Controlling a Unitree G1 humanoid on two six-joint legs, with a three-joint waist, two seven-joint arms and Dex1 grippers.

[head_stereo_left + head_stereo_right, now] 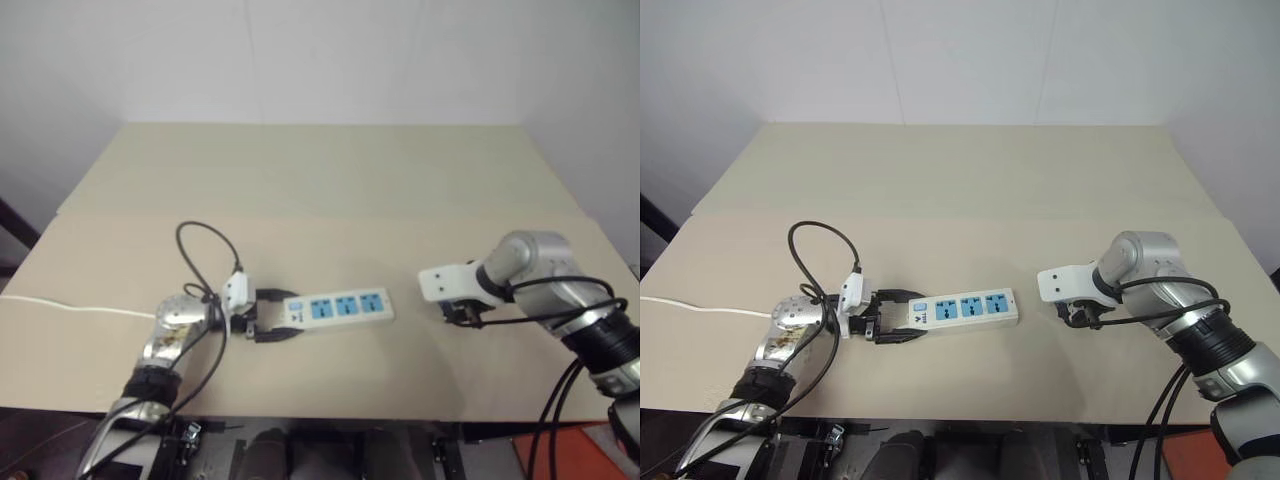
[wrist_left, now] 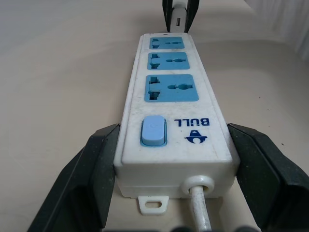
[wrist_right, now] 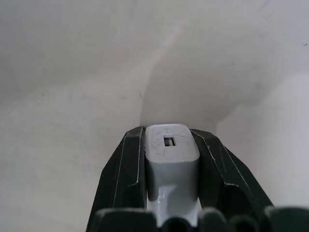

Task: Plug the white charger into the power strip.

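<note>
The left gripper point(image 1: 272, 318) clasps the switch end of the power strip point(image 1: 338, 308) between wide-set fingers on the table point(image 1: 330, 180), while well to its right the right gripper point(image 3: 171, 159) pinches the white charger point(image 3: 172, 154) tight.

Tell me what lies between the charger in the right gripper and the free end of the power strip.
Nothing: in the left eye view only bare table separates the power strip from the right gripper, which is shut on the white charger.
</note>
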